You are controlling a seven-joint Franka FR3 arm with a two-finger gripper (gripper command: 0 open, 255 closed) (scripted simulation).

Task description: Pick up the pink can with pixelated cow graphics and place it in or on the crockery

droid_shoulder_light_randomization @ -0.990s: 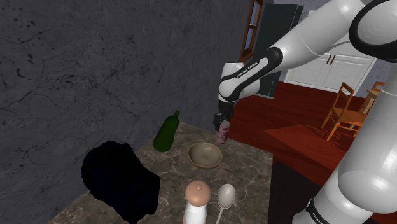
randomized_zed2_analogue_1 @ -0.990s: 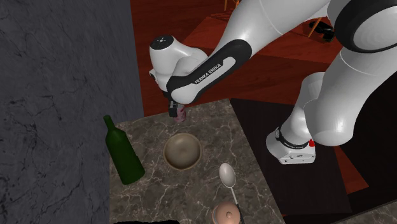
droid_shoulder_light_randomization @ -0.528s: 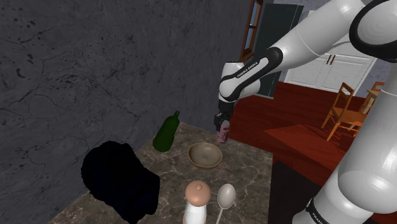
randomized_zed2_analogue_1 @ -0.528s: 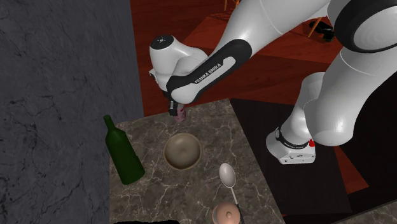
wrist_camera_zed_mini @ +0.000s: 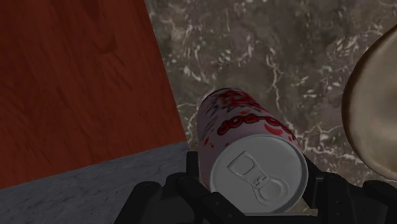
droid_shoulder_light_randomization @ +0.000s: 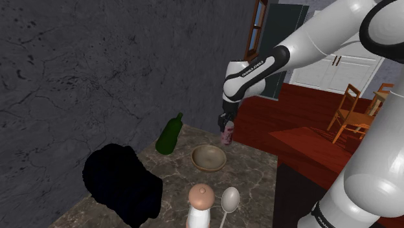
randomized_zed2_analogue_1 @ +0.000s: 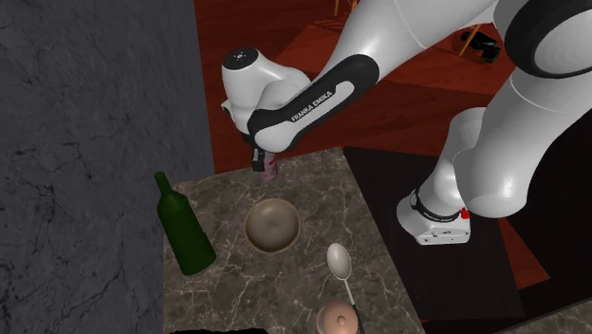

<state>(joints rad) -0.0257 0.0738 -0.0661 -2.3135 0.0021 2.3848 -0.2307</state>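
— On the marble table [droid_shoulder_light_randomization: 169,170] we see a brown bowl [droid_shoulder_light_randomization: 209,157]. Where is the pink can [droid_shoulder_light_randomization: 226,136]?
— We see it at the far edge, clasped upright in the pincer [droid_shoulder_light_randomization: 224,124], near the bowl.

one legible marking found: "franka emika", white capitals, on the dark band [randomized_zed2_analogue_1: 313,101] of the arm [randomized_zed2_analogue_1: 398,38] just behind the wrist, read plainly in the second exterior view. the same band [droid_shoulder_light_randomization: 258,67] in the shoulder view carries white lettering — too small there to read letter by letter. the pink can [wrist_camera_zed_mini: 242,124] bears red pixelated marks along its side — none of them resolves into a letter or a number.
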